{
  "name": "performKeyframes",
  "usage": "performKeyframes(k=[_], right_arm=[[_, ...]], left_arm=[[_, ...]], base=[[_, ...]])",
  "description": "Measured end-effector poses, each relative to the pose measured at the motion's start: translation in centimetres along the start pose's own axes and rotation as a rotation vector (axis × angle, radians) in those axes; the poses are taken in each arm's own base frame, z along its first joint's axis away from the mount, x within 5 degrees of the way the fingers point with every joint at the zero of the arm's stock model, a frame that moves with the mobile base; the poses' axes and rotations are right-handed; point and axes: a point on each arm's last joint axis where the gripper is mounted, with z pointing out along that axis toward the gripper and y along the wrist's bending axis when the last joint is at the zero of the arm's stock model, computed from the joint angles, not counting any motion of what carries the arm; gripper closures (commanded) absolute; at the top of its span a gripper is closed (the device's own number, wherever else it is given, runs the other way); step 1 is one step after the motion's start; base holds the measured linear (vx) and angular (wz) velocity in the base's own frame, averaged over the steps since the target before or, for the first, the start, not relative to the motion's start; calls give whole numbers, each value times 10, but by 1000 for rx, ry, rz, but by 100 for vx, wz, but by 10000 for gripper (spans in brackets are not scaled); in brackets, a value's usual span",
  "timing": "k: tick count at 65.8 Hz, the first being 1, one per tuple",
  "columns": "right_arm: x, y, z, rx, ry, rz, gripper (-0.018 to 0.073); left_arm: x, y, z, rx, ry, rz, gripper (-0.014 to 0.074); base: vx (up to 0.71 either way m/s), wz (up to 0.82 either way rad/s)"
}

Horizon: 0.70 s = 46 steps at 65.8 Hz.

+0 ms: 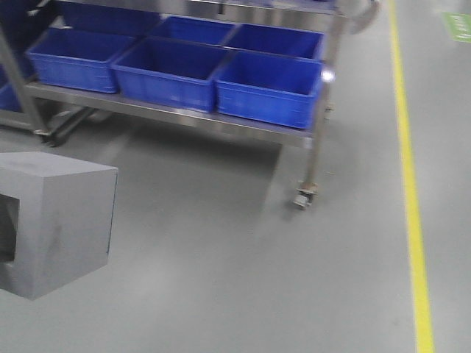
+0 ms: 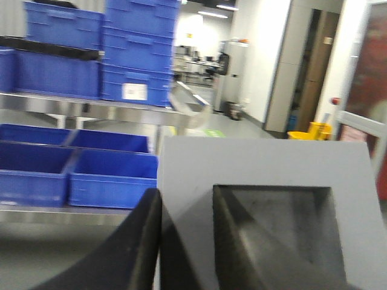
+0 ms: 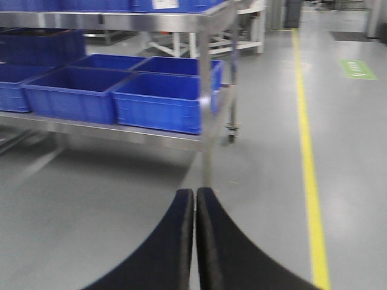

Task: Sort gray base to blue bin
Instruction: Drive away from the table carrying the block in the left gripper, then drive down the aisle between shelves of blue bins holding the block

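A: status?
B: Pick is done. My left gripper [image 2: 186, 202] is clamped on the gray base [image 2: 260, 163]: one finger in the recess, one on the outer side, wall pinched between them. The base looks clear of the floor [image 1: 221, 257], low left in the front view.
A: drop?
B: Not yet. The blue bin [image 1: 268, 99] is on the rack [image 1: 243, 121], lower shelf, well apart from the base. Left to do, I reckon: close the gap, lower in, let go.
A: right arm?
B: Right gripper [image 3: 195, 199] is pinched together, nothing in it. Only the wrist views show fingers; only the front view shows the gap to the rack.
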Motion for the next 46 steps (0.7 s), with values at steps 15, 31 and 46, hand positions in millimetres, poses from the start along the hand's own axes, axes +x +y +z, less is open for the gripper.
performKeyframes(k=[15, 31, 46], right_arm=[[0, 0, 0, 0, 0, 0, 564], [0, 0, 0, 0, 0, 0, 564], [0, 0, 0, 0, 0, 0, 564]], left_arm=[[0, 0, 0, 0, 0, 0, 603], [0, 0, 0, 0, 0, 0, 603], [0, 0, 0, 0, 0, 0, 603]], base=[[24, 71], [21, 72], [24, 61]])
